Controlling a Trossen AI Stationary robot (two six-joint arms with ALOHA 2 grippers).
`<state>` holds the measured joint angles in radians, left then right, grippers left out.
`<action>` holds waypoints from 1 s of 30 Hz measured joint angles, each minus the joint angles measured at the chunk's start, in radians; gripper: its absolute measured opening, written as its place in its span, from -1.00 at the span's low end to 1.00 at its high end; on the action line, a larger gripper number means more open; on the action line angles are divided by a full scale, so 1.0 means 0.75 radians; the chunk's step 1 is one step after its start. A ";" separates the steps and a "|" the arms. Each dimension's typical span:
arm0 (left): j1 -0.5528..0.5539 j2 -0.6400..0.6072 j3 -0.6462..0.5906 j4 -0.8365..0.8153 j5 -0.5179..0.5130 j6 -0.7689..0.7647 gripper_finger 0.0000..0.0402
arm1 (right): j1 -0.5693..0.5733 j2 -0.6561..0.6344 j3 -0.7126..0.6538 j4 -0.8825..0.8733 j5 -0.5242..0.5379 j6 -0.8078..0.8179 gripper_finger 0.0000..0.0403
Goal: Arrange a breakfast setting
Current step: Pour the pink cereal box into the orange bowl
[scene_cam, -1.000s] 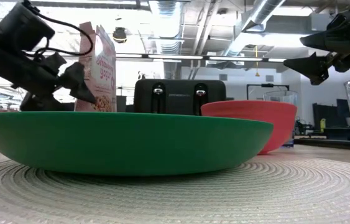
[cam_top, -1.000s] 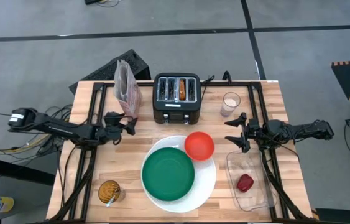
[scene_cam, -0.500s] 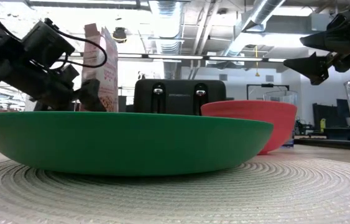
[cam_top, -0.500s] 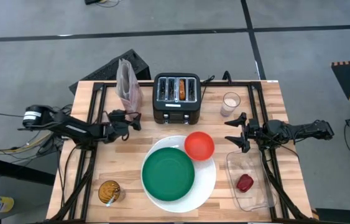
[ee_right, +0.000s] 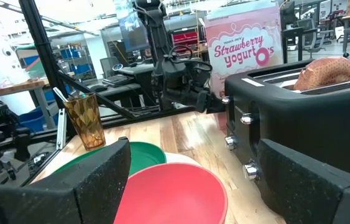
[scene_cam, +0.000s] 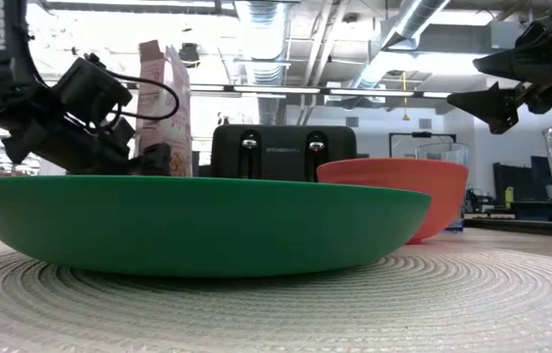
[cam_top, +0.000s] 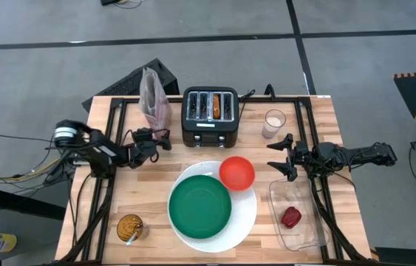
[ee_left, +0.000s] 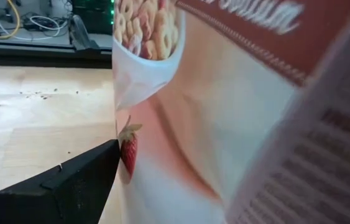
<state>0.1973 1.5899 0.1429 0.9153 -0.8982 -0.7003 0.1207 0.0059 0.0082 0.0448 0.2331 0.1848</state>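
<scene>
The green plate [cam_top: 200, 207] lies on the large white plate [cam_top: 246, 216] at the table's near middle. The red bowl [cam_top: 236, 173] sits on the white plate's far rim. A toasted bagel [cam_top: 215, 104] stands in a slot of the black toaster [cam_top: 209, 117]. The red food piece [cam_top: 290, 216] lies in the clear tray [cam_top: 301, 222]. A spoon handle [ee_right: 60, 99] sticks out of the amber glass [cam_top: 129, 227]. My left gripper [cam_top: 162, 138] is open, low beside the cereal box [cam_top: 152, 107]. My right gripper [cam_top: 281, 157] is open, above the table's right side. My left gripper is right against the cereal box's lower front [ee_left: 162, 155] in its wrist view. One finger [ee_left: 69, 186] shows at the box's edge and the box hides the other. Whether a finger touches the box, I cannot tell.
The cereal box stands upright at the far left, next to the toaster. A cup of pale drink [cam_top: 273, 122] stands at the far right. The amber glass is at the near left corner. Bare wood lies between the left gripper and the plates.
My left gripper has gone down and toward the table's right, closing in on the cereal box and toaster, and has tipped up, nearer to level; its arm has folded in over the table's left side.
</scene>
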 joint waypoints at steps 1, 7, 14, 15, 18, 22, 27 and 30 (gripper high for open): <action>0.006 0.028 0.000 0.046 0.000 -0.001 0.95 | 0.000 0.000 0.000 0.000 0.000 0.000 0.84; 0.044 0.148 0.001 0.303 0.047 0.046 0.71 | 0.000 0.000 0.000 0.000 0.000 -0.001 0.84; 0.056 0.170 0.026 0.345 0.099 0.129 0.26 | 0.000 0.000 0.000 0.000 0.000 0.000 0.84; 0.056 0.170 0.031 0.345 0.098 0.148 0.19 | 0.000 0.001 0.000 0.000 0.000 0.000 0.84; 0.056 0.170 0.044 0.343 0.099 0.226 0.00 | 0.000 0.000 0.000 0.000 0.000 -0.001 0.84; 0.057 0.170 0.054 0.340 0.098 0.289 -0.17 | 0.001 0.000 0.000 0.000 0.000 0.000 0.84; 0.057 0.170 0.060 0.338 0.099 0.297 -0.22 | 0.000 0.000 0.000 0.000 0.000 -0.001 0.84; 0.057 0.170 0.060 0.337 0.101 0.297 -0.23 | 0.000 0.000 0.000 0.000 0.000 0.000 0.84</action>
<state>0.2398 1.7175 0.1879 1.1683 -0.8226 -0.4774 0.1207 0.0059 0.0082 0.0448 0.2331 0.1846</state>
